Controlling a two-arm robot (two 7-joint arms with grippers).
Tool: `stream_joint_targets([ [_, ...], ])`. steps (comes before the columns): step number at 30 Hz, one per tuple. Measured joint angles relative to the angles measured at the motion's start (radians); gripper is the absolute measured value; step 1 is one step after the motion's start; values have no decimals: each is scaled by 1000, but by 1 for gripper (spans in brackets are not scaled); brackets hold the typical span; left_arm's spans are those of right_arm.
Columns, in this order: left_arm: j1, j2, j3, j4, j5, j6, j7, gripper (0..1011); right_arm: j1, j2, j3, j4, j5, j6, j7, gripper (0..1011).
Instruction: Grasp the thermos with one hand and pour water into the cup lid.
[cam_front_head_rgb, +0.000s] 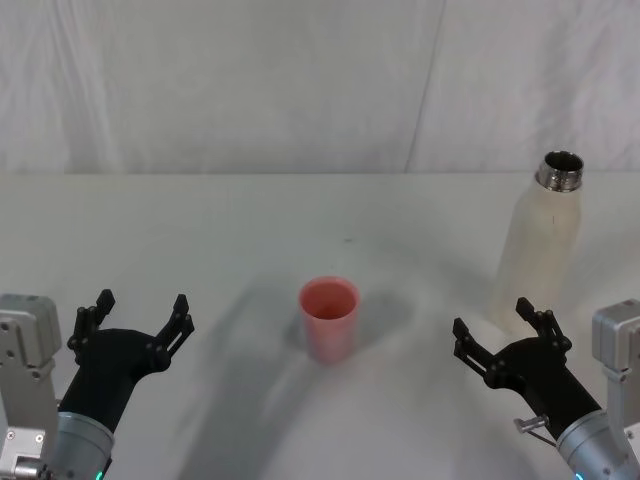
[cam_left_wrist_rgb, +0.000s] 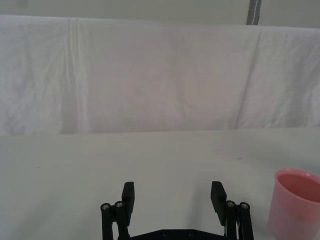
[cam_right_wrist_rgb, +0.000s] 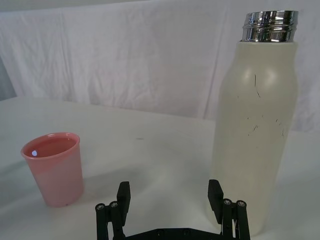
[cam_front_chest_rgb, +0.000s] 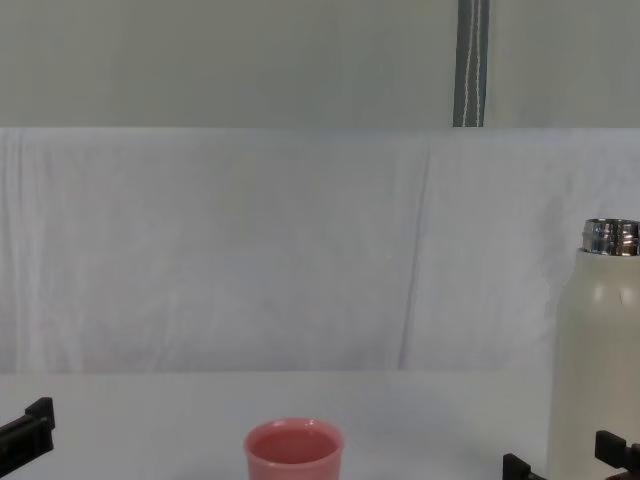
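The thermos (cam_front_head_rgb: 540, 250) stands tall with its top off near the right edge of the worktop (cam_front_head_rgb: 230, 230), and the pink cup lid (cam_front_head_rgb: 329, 318) sits upright near the middle, well apart from it. The right pincer (cam_front_head_rgb: 502, 340) is spread wide and holds nothing, just in front of the thermos, while the left pincer (cam_front_head_rgb: 135, 318) waits wide and bare near the left front corner. I think the grab has not begun, so next the right pincer must slide forward around the thermos and squeeze.

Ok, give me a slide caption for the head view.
Open right tool just short of the upright uncapped thermos; pink cup at centre, left tool open.
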Motion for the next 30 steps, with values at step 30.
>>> stream_joint_targets([
  [30,0,0,0,0,0,0,0,1001,1,0,-1,1,1,1,-3,1002],
])
